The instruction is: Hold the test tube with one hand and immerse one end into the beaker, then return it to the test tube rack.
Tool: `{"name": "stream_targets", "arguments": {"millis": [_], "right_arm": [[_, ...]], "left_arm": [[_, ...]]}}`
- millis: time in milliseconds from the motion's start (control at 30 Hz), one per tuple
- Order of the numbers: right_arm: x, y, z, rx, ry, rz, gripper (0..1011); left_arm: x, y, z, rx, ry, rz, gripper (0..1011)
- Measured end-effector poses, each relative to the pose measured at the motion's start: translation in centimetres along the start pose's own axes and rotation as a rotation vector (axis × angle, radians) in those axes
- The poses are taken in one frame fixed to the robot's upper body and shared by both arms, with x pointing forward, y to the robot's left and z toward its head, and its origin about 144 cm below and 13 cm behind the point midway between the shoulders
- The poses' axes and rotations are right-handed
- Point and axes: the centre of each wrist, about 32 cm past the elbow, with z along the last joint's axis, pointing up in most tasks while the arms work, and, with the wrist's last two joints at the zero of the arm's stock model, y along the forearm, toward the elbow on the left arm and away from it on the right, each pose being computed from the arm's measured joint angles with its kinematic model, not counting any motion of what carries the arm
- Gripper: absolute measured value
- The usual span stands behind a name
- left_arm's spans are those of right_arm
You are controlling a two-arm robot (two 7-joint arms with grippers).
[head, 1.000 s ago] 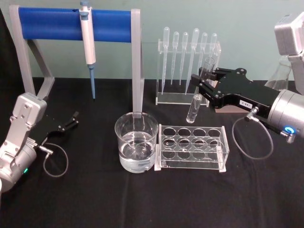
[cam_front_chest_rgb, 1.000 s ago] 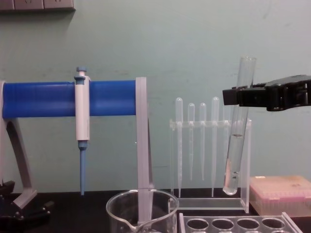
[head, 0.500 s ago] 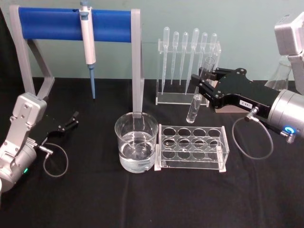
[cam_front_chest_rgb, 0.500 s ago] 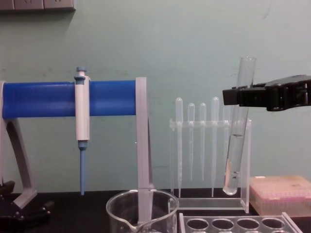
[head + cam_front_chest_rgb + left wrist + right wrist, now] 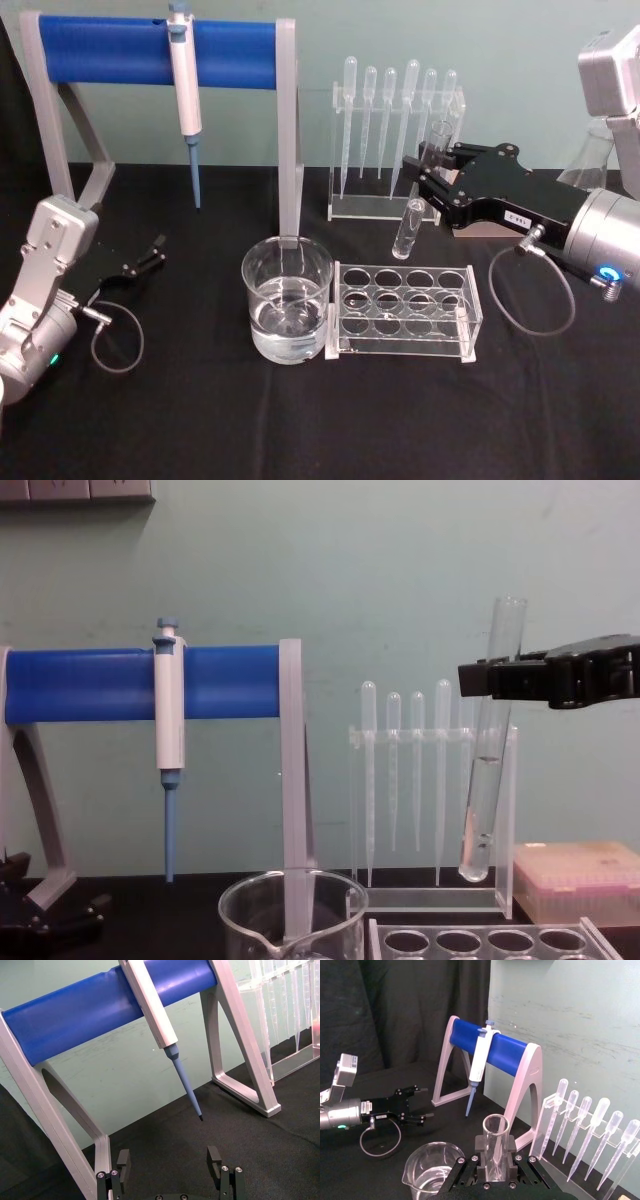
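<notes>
Tube [image 5: 408,228] hangs in the air in the head view, pinched near its open top by the right gripper [image 5: 432,168], whose jaws are closed tight on the glass. It leans, with its rounded end above the back edge of the rack [image 5: 404,268] and not touching it. The beaker [image 5: 288,300] stands just beside the rack's left end, with water in its lower part, well apart from the tube. Behind the tube stand the pipettes [image 5: 395,120]. The left gripper [image 5: 150,255] rests low over the table [image 5: 300,420] at the far left, near the foot of the stand [image 5: 110,50] where the micropipette [image 5: 184,90] hangs.

From the left wrist, the left gripper's two fingers stand wide apart with nothing between them, under the micropipette's blue tip.

From the right wrist, the tube's open rim rises between the closed jaws, with the beaker below and to one side, and the left gripper far off across the table.

In the chest view the tube slants, its top leaning to the right, with the jaws clamped on its upper part. Its rounded end hangs above the rack, in front of the pipettes. The beaker's rim shows at the bottom edge, left of the rack.
</notes>
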Motion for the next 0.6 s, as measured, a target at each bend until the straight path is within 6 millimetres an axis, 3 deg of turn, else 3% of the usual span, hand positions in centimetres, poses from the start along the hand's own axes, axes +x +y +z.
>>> {"name": "stream_targets", "arguments": {"millis": [600], "right_arm": [[0.00, 0.00, 0.00, 0.000, 0.000, 0.000, 225]], "left_arm": [[0.00, 0.00, 0.00, 0.000, 0.000, 0.000, 1000]]}}
